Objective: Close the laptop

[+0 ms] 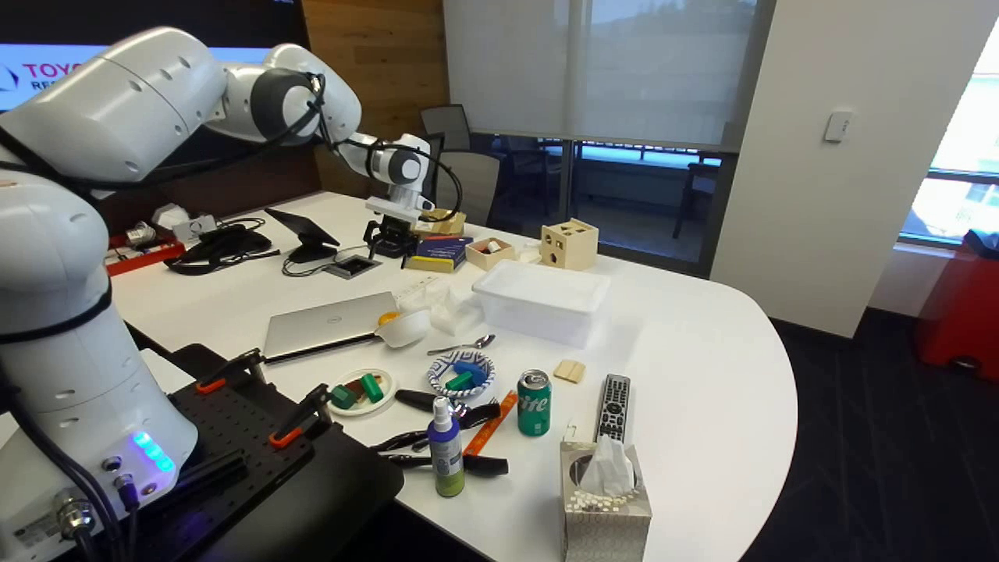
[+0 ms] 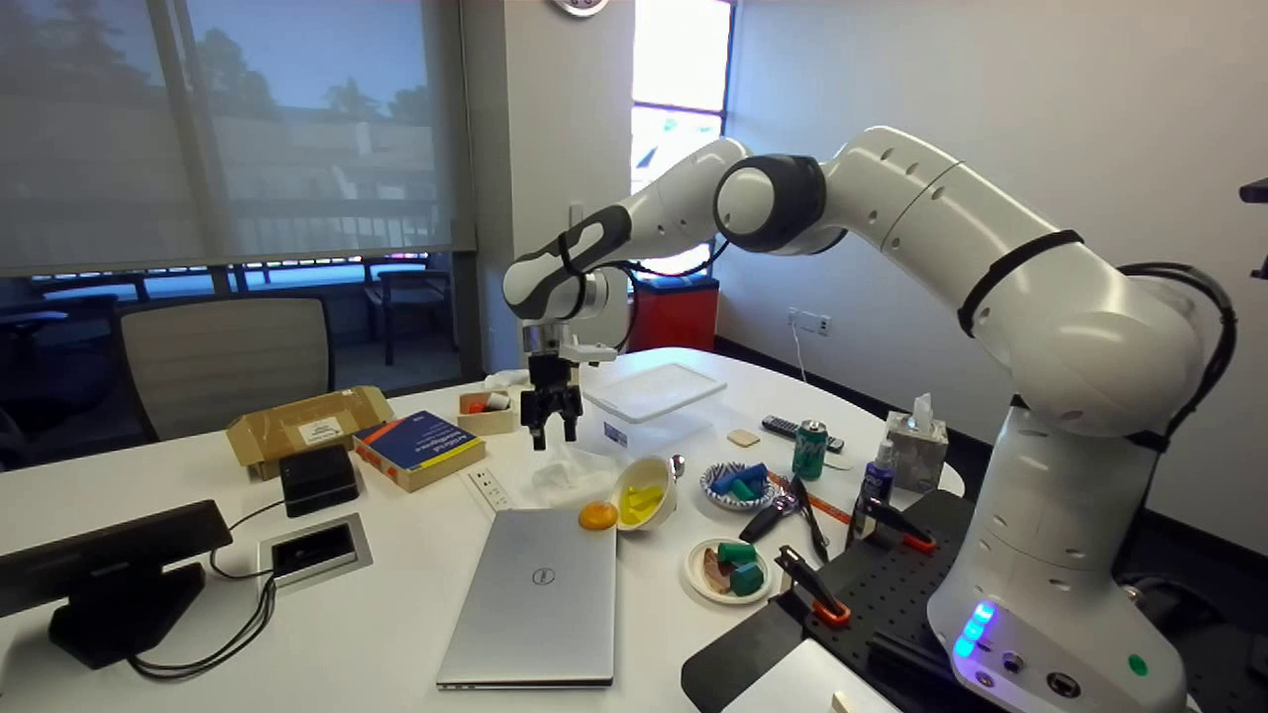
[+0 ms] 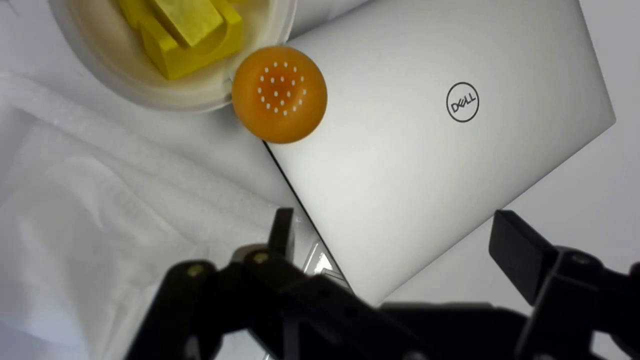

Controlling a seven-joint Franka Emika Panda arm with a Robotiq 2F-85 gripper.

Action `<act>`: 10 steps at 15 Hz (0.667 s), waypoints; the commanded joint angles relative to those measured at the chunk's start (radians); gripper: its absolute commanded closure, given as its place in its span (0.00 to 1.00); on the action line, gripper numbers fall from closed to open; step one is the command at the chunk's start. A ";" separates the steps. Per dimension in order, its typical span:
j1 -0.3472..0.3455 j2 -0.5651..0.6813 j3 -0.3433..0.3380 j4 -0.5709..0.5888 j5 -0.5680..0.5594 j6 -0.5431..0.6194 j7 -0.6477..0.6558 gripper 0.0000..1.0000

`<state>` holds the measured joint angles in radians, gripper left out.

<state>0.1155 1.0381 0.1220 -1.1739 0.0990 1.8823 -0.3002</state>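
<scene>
The laptop lies on the table with its silver-grey outer shell facing up. Its lid looks down flat on the base, and no screen or keyboard shows. It also shows in an exterior view and in the wrist view. My gripper hangs above the table past the laptop's far end, pointing down, apart from the laptop. It also shows in an exterior view. In the wrist view the gripper has its fingers wide apart with nothing between them, and a laptop corner appears below.
An orange round toy sits at a laptop corner, against a pale bowl holding yellow blocks. A crumpled clear plastic bag and a white lidded box lie nearby. A blue book and a black-screened device stand around.
</scene>
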 commanded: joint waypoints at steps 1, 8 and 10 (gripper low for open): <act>0.039 -0.222 -0.033 -0.233 -0.055 -0.012 0.151 0.00; 0.065 -0.544 -0.038 -0.534 -0.115 0.036 0.351 0.00; 0.058 -0.636 -0.039 -0.624 -0.117 0.050 0.361 0.00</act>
<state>0.1756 0.5762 0.0937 -1.6025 0.0007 1.8802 0.0222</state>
